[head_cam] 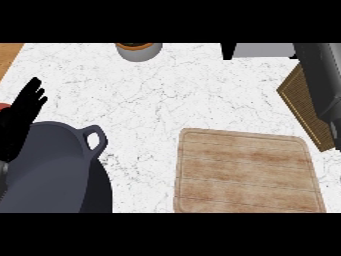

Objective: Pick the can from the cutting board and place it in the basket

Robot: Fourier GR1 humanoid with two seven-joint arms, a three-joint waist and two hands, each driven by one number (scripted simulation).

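White marbled stone covers the bench (165, 95), with a strip of brown wood at its far left corner.

From the head view, the cutting board (247, 172) lies on the bench at the lower right, and its top is bare: no can stands on it. A dark grey pot (51, 170) with a loop handle sits at the lower left. The left hand (27, 102) shows just behind it, fingers straight and pointing up, resting and holding nothing; a bit of red peeks out beside it. At the top edge stands a small grey cup (138, 50) with an orange inside.

At the right edge a woven brown panel (303, 107), probably the basket's side, is tilted, and a big dark grey form that looks like the right forearm covers it. The right hand cannot be made out, so I cannot tell its fingers or whether it carries the can, which shows nowhere.

Judging by the bare board, the pick seems done; whether the can is already in the basket cannot be told.
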